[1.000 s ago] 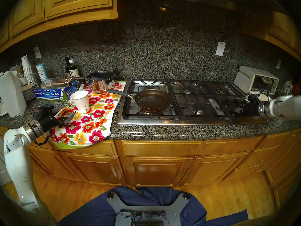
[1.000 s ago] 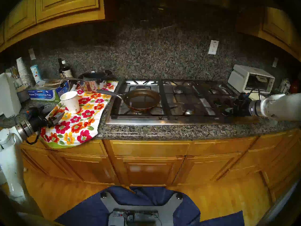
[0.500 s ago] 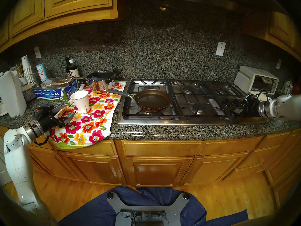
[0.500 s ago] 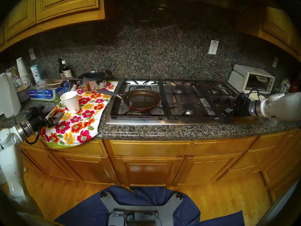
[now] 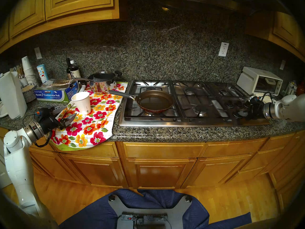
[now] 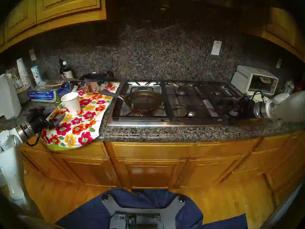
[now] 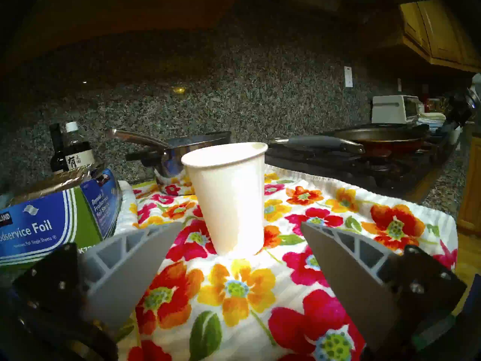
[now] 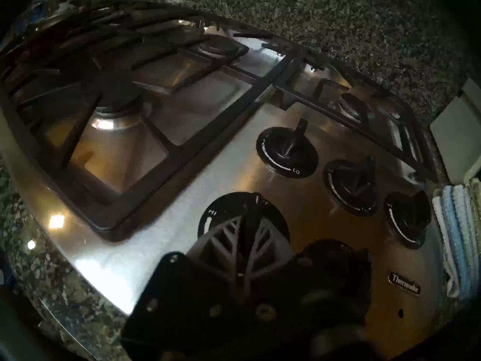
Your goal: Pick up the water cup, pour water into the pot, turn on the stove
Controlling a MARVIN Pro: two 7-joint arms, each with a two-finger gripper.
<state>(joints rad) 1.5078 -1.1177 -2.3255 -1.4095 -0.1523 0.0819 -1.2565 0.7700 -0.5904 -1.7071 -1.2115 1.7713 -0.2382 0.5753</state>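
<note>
Since the earlier frames the right arm has rolled at the wrist and drawn slightly rightward; the left arm, the cup and the pan have not moved. The right gripper (image 8: 246,231) sits over the front-left knob (image 8: 243,217) of the stove (image 5: 166,123), its ribbed fingers (image 8: 229,238) drawn close together across the knob's centre ridge, apparently clamped on it; contact is not fully resolved in the dim wrist view. The left gripper (image 7: 240,226) is spread wide and empty, low over the floral towel (image 5: 92,124), with the cup (image 7: 229,196) standing upright just ahead, centred between the fingers but not touching them. The pan (image 5: 156,101) rests on the front-left grate, handle toward the towel; its dark glossy floor suggests liquid, but this cannot be confirmed. Hazards: the fingers may slip off the narrow ridge if torque is applied without downward pressure. It cannot be told which burner this knob controls; a wrong match would light a burner away from the pan. No flame is visible; gas released without ignition is the main risk. The towel edge lies close to the stove. A left-arm advance could tip the light cup.
</note>
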